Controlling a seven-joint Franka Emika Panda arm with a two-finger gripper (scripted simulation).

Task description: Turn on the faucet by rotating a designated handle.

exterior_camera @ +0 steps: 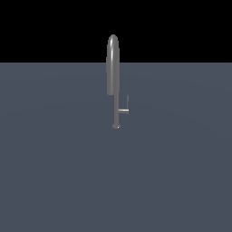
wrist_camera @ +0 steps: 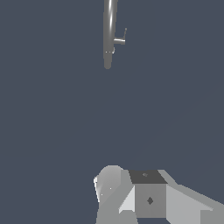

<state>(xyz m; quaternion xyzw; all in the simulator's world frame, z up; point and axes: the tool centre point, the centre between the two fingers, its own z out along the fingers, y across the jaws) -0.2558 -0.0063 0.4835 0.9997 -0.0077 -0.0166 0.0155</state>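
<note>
Faucet stands alone near the middle of a bare grey-blue worktop, its thin stem rising from a small round base to a thick arched spout. Handle — a short stub off the stem with a thin tip bent upward — juts toward the exterior view's right, low on the stem and just above the base.

No arm shows in the exterior view. From the wrist view, the faucet and handle lie well ahead across open worktop, while only blocky grey and dark parts of the robot's own body fill the near edge. The claw's fingers are not seen in either view, so whether it is released or clenched cannot be told.

Judging by this, the task is at its very start — nothing touches the handle. The whole approach, the contact with the stub and the turn itself are all left to do.
</note>
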